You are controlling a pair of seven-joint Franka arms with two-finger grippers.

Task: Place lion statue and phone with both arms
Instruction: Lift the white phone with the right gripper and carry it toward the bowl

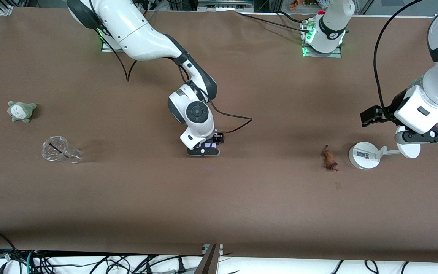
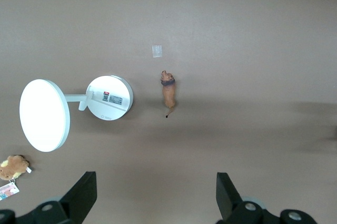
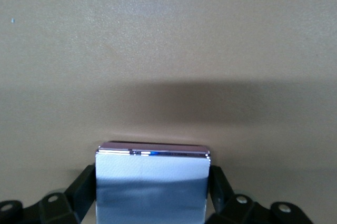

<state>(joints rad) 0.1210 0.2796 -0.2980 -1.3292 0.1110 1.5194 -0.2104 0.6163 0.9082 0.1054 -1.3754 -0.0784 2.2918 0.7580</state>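
Note:
The lion statue (image 1: 330,159) is a tiny orange-brown figurine lying on the brown table toward the left arm's end; it also shows in the left wrist view (image 2: 168,91). My left gripper (image 1: 428,136) hangs in the air over the white stand, beside the lion, with its jaws wide open and empty (image 2: 155,184). My right gripper (image 1: 203,147) is low over the table's middle, starting to close on the phone (image 1: 210,144). In the right wrist view the pale, glossy phone (image 3: 151,182) sits between both fingers (image 3: 83,183).
A white round-based stand (image 1: 364,155) with a disc (image 2: 45,114) stands beside the lion. A brown plush with a card tag (image 2: 13,167) lies near it. A clear cup (image 1: 57,149) and a grey-green plush (image 1: 21,111) lie toward the right arm's end.

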